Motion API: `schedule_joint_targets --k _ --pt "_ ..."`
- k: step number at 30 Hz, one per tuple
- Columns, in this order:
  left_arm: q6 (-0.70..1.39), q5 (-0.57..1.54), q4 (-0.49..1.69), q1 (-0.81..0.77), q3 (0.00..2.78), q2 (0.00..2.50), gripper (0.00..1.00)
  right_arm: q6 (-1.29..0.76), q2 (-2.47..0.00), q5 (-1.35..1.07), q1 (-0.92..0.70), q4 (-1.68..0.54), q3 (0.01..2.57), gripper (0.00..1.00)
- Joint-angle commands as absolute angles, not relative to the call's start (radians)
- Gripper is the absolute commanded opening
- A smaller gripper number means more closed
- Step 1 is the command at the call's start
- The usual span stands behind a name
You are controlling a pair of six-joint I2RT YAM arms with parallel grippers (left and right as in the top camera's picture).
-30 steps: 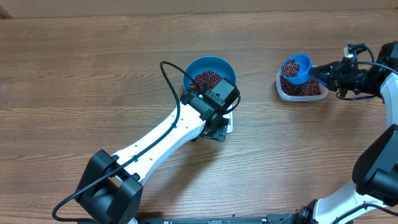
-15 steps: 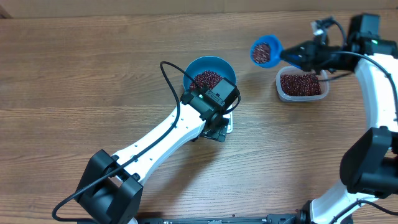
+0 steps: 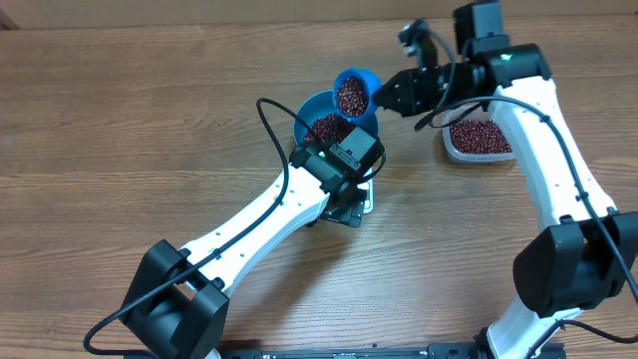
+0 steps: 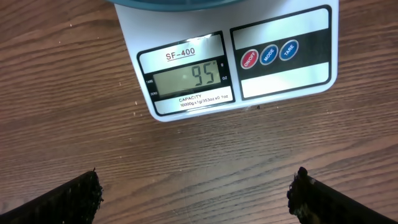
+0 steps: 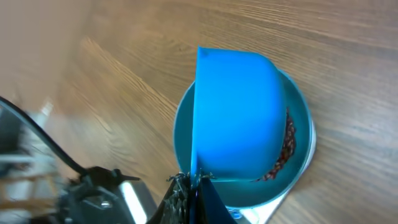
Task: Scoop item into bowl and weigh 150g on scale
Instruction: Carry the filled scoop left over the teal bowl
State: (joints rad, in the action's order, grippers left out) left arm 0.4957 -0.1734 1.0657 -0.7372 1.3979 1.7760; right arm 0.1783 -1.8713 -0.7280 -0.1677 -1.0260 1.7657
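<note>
The blue bowl (image 3: 311,104) stands on the white scale (image 4: 249,74), whose display reads 95. Red-brown beans (image 3: 329,129) lie in the bowl. My right gripper (image 3: 391,97) is shut on the handle of a small blue scoop (image 3: 354,92), which is full of beans and hangs over the bowl's far right rim. In the right wrist view the scoop (image 5: 239,112) covers most of the bowl (image 5: 303,155), and beans (image 5: 287,146) show beside it. My left gripper (image 4: 196,199) is open over bare table just in front of the scale, holding nothing.
A clear plastic tub (image 3: 479,141) with more beans sits to the right of the bowl, under my right arm. My left arm (image 3: 259,214) stretches from the near left edge up to the scale and hides most of it from above.
My right arm has lifted the filled scoop out of the tub and carried it left to above the bowl. The left arm has not moved.
</note>
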Motion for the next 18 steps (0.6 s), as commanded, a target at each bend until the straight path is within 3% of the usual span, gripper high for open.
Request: schedule_joint_targets --k 1,18 --pt "0.509 -0.191 1.065 -0.733 1.393 1.748 1.00 0.334 -1.863 -0.626 -0.207 -1.019 1.802 0.04" --pt "0.509 -0.191 1.065 -0.733 1.393 1.748 1.00 0.508 -1.822 -0.460 -0.276 -0.970 1.855 0.04"
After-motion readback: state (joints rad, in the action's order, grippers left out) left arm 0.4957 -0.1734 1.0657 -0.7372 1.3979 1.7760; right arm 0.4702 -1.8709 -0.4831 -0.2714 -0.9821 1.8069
